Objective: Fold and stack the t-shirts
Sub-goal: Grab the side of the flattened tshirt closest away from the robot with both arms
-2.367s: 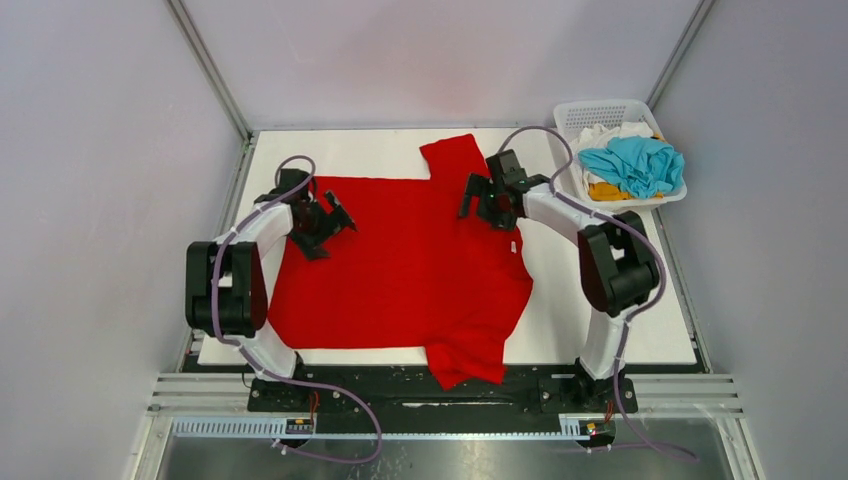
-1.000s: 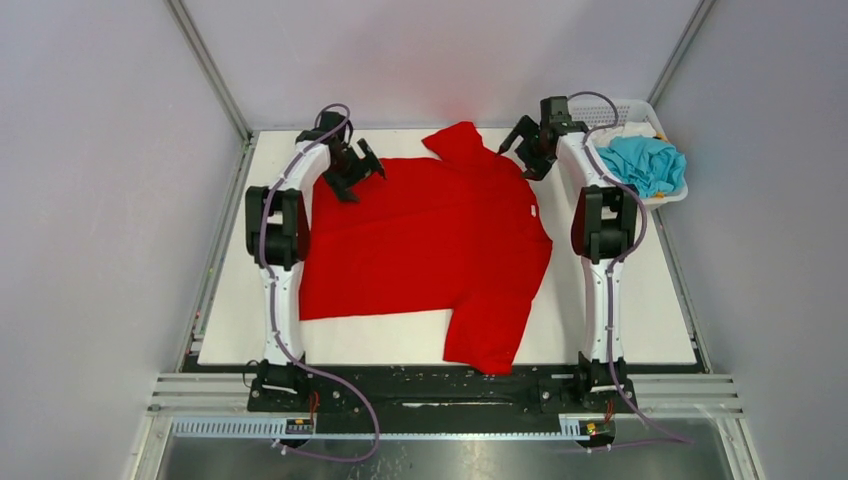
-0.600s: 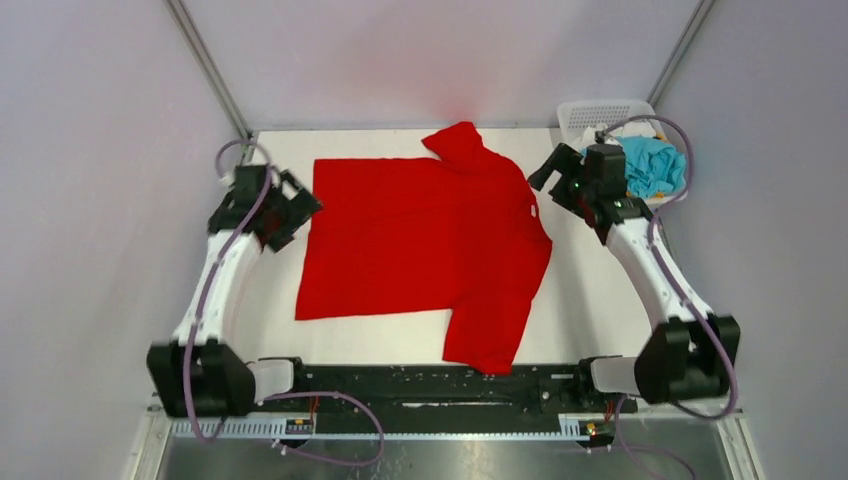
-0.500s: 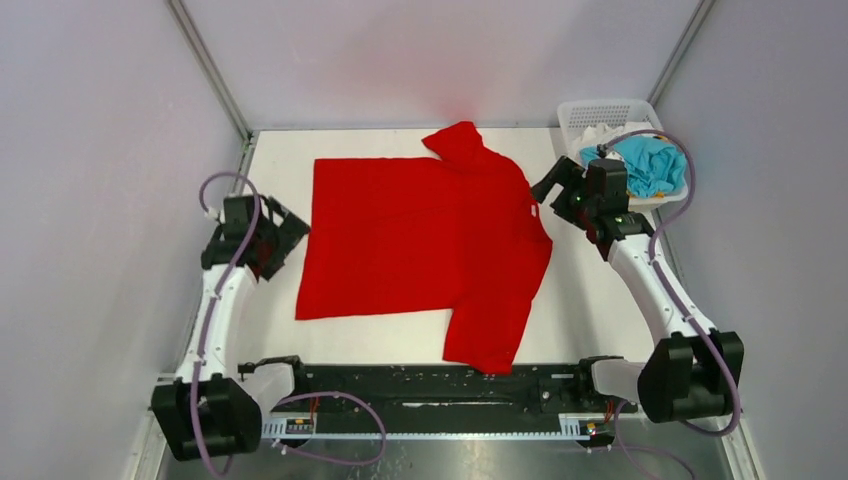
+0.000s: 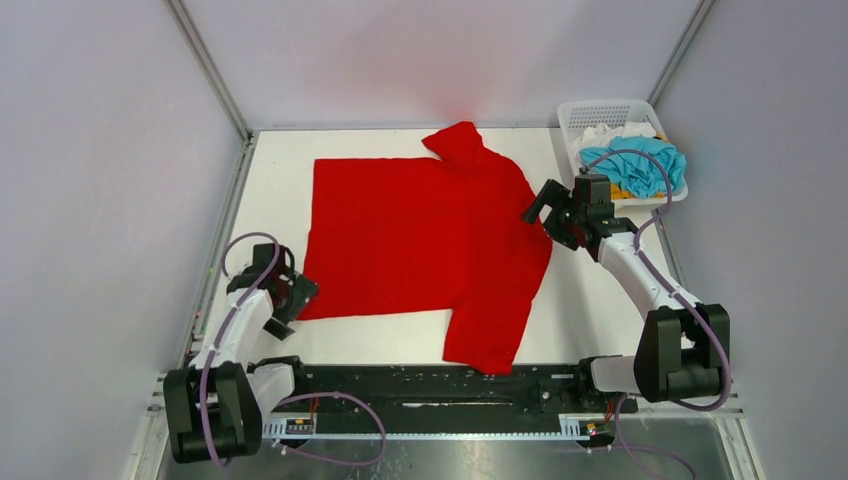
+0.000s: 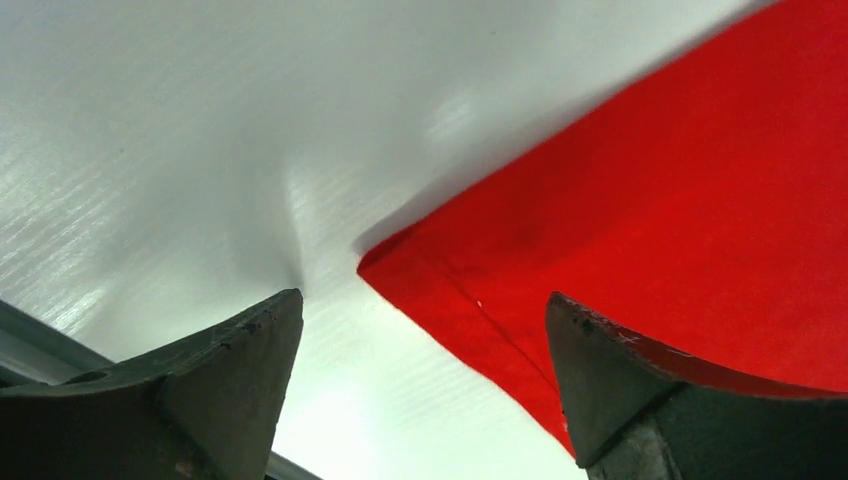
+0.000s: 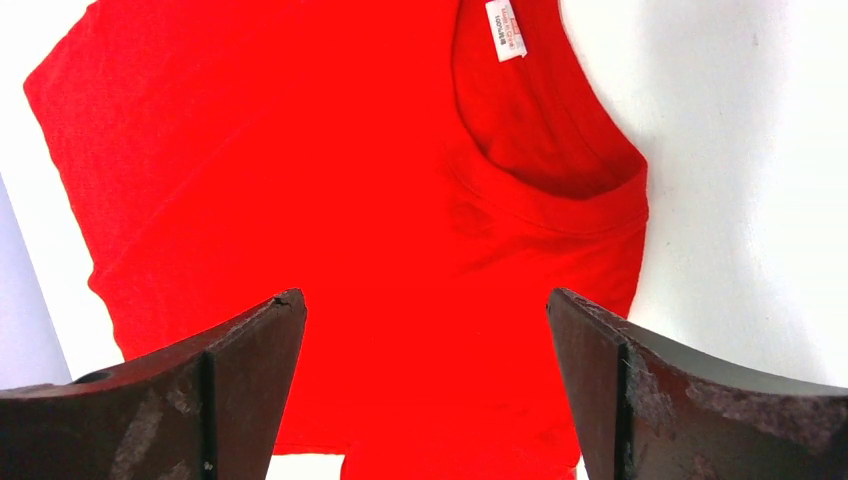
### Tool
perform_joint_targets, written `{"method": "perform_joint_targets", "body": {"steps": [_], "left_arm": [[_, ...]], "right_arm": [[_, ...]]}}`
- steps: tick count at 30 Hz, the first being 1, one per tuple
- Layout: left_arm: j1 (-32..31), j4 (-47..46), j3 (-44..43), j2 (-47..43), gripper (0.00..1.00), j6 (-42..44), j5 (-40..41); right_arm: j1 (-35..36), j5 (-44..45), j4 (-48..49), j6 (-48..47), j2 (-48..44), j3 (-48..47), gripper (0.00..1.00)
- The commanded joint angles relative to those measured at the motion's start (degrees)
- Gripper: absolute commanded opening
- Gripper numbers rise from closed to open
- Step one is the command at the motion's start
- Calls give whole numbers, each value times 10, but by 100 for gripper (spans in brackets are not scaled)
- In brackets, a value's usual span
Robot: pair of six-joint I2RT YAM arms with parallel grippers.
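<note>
Red soft cloth short-sleeved t-shirt (image 5: 420, 240) lies flat across the white table (image 5: 600, 310), likely limp and light, best pinched at corners. Left gripper (image 6: 425, 340), fingers spread wide and empty, hovers at the near-left hem corner; right gripper (image 7: 425, 350), equally wide, beside the collar.

One neck label, its print unreadable

In the right wrist view, a small white label (image 7: 505, 28) sits inside the back of the collar of the red shirt (image 7: 330, 180), close to the top edge of the picture. It carries a few short lines of reddish print, but they are too small and blurred to read, so no word, number, size or brand can be made out. Neither the top view nor the left wrist view shows any writing, number or sign that can be read.
</note>
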State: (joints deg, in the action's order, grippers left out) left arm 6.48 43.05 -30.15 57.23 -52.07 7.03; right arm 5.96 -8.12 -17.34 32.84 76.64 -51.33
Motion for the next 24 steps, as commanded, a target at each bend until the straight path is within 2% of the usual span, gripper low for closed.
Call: {"method": "perform_joint_targets", "body": {"steps": [1, 9, 18, 24], "left_arm": [[4, -65, 4, 54, 86, -27, 12], [5, -100, -1, 147, 45, -38, 1], [5, -91, 1, 131, 0, -32, -2], [5, -69, -20, 110, 0, -17, 2]], "right_arm": [[0, 7, 12, -13, -23, 2, 99], [-1, 44, -7, -26, -31, 0, 99], [-1, 61, -22, -22, -22, -5, 99], [19, 61, -81, -27, -46, -3, 96]]}}
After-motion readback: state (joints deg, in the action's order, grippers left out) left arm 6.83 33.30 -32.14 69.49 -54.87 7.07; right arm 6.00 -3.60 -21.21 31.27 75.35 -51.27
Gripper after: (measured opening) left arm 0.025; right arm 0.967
